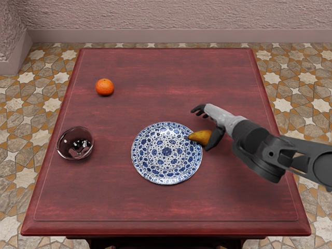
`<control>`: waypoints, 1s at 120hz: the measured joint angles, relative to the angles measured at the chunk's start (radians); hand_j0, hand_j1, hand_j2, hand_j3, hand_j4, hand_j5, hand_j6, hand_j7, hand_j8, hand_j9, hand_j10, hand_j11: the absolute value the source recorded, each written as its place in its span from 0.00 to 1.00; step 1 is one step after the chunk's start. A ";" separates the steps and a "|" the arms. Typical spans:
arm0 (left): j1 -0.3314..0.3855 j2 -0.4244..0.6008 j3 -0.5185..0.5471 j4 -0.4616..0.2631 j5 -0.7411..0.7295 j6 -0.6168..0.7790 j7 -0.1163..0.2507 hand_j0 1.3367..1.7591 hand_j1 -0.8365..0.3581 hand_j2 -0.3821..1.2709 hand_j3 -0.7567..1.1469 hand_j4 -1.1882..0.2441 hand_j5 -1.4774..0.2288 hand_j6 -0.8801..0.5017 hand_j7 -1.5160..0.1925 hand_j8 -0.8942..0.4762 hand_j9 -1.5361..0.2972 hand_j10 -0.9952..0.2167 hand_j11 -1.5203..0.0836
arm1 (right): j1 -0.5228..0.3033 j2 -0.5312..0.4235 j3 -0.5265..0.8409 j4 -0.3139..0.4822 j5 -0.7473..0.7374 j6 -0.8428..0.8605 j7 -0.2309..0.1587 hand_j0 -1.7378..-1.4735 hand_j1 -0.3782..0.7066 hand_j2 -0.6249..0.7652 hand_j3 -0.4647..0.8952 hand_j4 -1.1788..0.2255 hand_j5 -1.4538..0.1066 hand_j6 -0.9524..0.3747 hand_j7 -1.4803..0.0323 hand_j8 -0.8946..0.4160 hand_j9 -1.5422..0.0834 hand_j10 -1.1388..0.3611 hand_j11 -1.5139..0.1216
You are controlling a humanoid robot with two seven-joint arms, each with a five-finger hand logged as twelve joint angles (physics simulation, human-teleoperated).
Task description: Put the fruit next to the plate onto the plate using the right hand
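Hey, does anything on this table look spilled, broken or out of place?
Nothing is spilled or broken. The plate lies flat, the bowl sits upright at left, and the orange rests alone at far left. Only the fruit looks unsettled: it overlaps the plate's right rim, with the right hand at it.

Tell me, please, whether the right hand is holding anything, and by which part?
It cannot be told: the right hand sits against the wide right end of the yellow fruit at the rim of the plate, but a closed hold is not visible.
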 joint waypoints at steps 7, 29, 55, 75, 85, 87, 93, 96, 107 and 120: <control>0.000 0.000 0.000 0.000 0.000 0.000 0.000 0.76 0.99 0.23 0.40 0.83 0.86 0.64 0.89 0.65 0.84 0.82 0.95 | 0.000 -0.007 0.000 0.011 0.000 0.000 0.000 0.30 0.31 0.41 0.34 0.65 0.72 0.52 0.76 0.48 0.74 0.59 0.72; 0.000 0.000 0.000 0.000 0.000 0.000 0.000 0.76 0.99 0.23 0.40 0.83 0.86 0.64 0.89 0.65 0.84 0.82 0.95 | -0.022 -0.049 0.004 0.053 0.000 -0.003 0.000 0.30 0.32 0.41 0.34 0.65 0.71 0.52 0.75 0.48 0.74 0.58 0.71; 0.000 0.000 0.000 0.000 0.000 0.000 0.000 0.76 0.99 0.23 0.40 0.83 0.86 0.64 0.89 0.65 0.84 0.82 0.95 | -0.061 -0.069 0.008 0.089 -0.008 -0.039 0.000 0.30 0.32 0.41 0.34 0.65 0.71 0.51 0.75 0.47 0.73 0.58 0.71; 0.000 0.000 0.000 0.000 0.000 0.000 0.000 0.76 0.99 0.23 0.40 0.83 0.86 0.64 0.89 0.65 0.84 0.82 0.95 | -0.072 -0.072 0.008 0.093 -0.016 -0.050 0.000 0.30 0.34 0.41 0.34 0.64 0.70 0.50 0.74 0.47 0.72 0.57 0.70; 0.000 0.000 0.000 0.000 0.000 0.000 0.000 0.76 0.99 0.23 0.40 0.83 0.86 0.64 0.89 0.65 0.84 0.82 0.95 | -0.074 -0.071 0.008 0.094 -0.021 -0.054 0.000 0.30 0.35 0.41 0.34 0.63 0.69 0.49 0.73 0.46 0.71 0.56 0.69; 0.000 0.000 0.000 0.000 0.000 0.000 0.000 0.76 0.99 0.23 0.40 0.83 0.86 0.64 0.89 0.65 0.84 0.82 0.95 | -0.074 -0.070 0.008 0.094 -0.022 -0.056 0.000 0.30 0.35 0.41 0.34 0.63 0.69 0.49 0.73 0.46 0.71 0.56 0.69; 0.000 0.000 0.000 0.000 0.000 0.000 0.000 0.76 0.99 0.23 0.40 0.83 0.86 0.64 0.89 0.65 0.84 0.82 0.95 | -0.076 -0.066 0.008 0.093 -0.025 -0.060 0.000 0.30 0.36 0.41 0.34 0.63 0.68 0.49 0.72 0.45 0.71 0.56 0.69; 0.000 0.000 0.000 0.000 0.000 0.000 0.000 0.76 0.99 0.23 0.40 0.83 0.86 0.64 0.89 0.65 0.84 0.82 0.95 | -0.076 -0.064 0.008 0.092 -0.026 -0.062 0.000 0.30 0.36 0.41 0.34 0.62 0.68 0.49 0.72 0.45 0.71 0.56 0.69; 0.000 0.000 0.000 0.000 0.000 0.000 0.000 0.76 0.99 0.23 0.40 0.83 0.86 0.64 0.89 0.65 0.84 0.82 0.95 | -0.078 -0.050 0.011 0.082 -0.035 -0.066 0.000 0.30 0.36 0.41 0.34 0.62 0.68 0.49 0.72 0.45 0.71 0.56 0.68; 0.000 0.000 0.000 0.000 0.000 0.000 0.000 0.76 0.99 0.23 0.40 0.83 0.86 0.64 0.89 0.65 0.84 0.82 0.95 | -0.078 -0.034 0.013 0.062 -0.040 -0.068 0.000 0.30 0.37 0.41 0.34 0.62 0.68 0.48 0.71 0.45 0.70 0.55 0.68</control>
